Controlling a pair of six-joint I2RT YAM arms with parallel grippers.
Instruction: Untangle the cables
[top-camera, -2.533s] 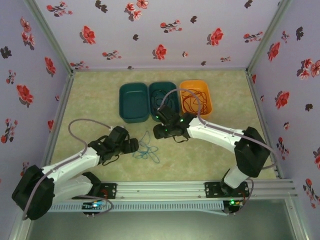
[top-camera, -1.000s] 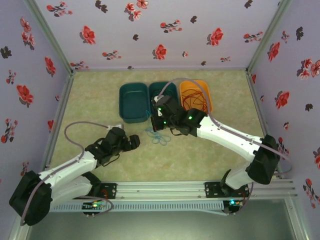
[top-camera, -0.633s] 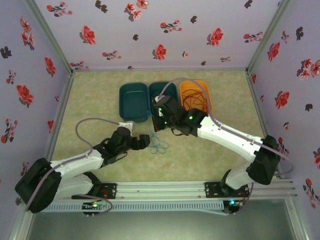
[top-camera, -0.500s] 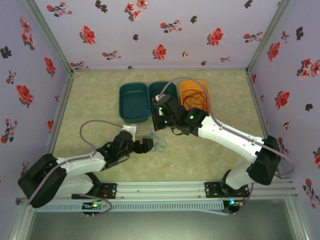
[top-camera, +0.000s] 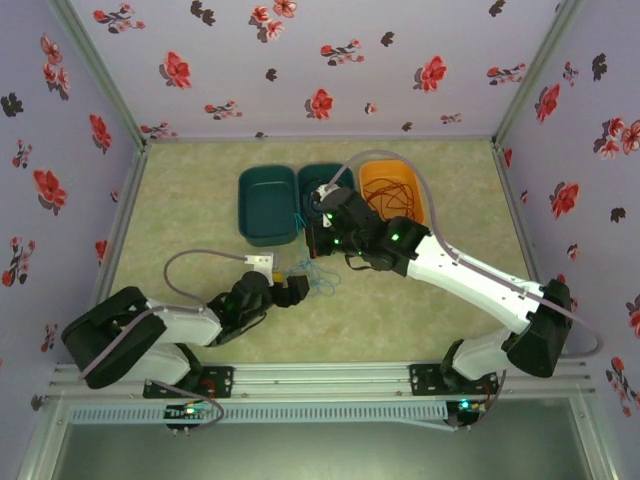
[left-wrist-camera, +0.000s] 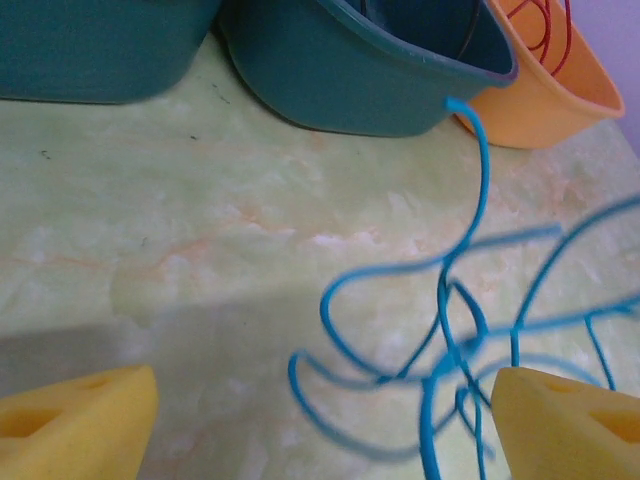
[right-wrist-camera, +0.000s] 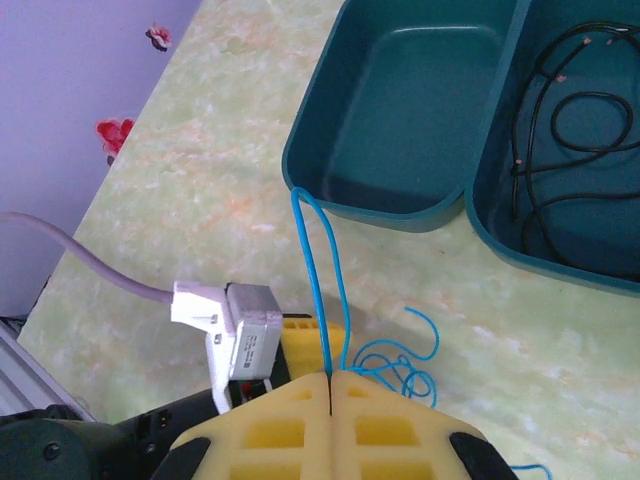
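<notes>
Table (top-camera: 440, 200) w/ three bins along the far side: left teal bin (top-camera: 243, 205), mid teal bin (top-camera: 318, 168) w/ the black cable (right-wrist-camera: 570, 130) coiled inside, orange bin (top-camera: 425, 205) w/ the red cable (top-camera: 390, 195). Right gripper (right-wrist-camera: 330, 385) sits just near of the mid bin, pads clamped on one strand of the blue cable (left-wrist-camera: 455, 340). The rest hangs as a loose tangle on the table. Left gripper (left-wrist-camera: 320, 420) is spread wide, pads either side of that tangle, nothing held yet. Imo left should close low on a diff loop, not the pinched strand, then pull apart slowly so the knot loosens. Vs half a sec ago, left arm has reached further right, closer to the tangle; right barely moved.
</notes>
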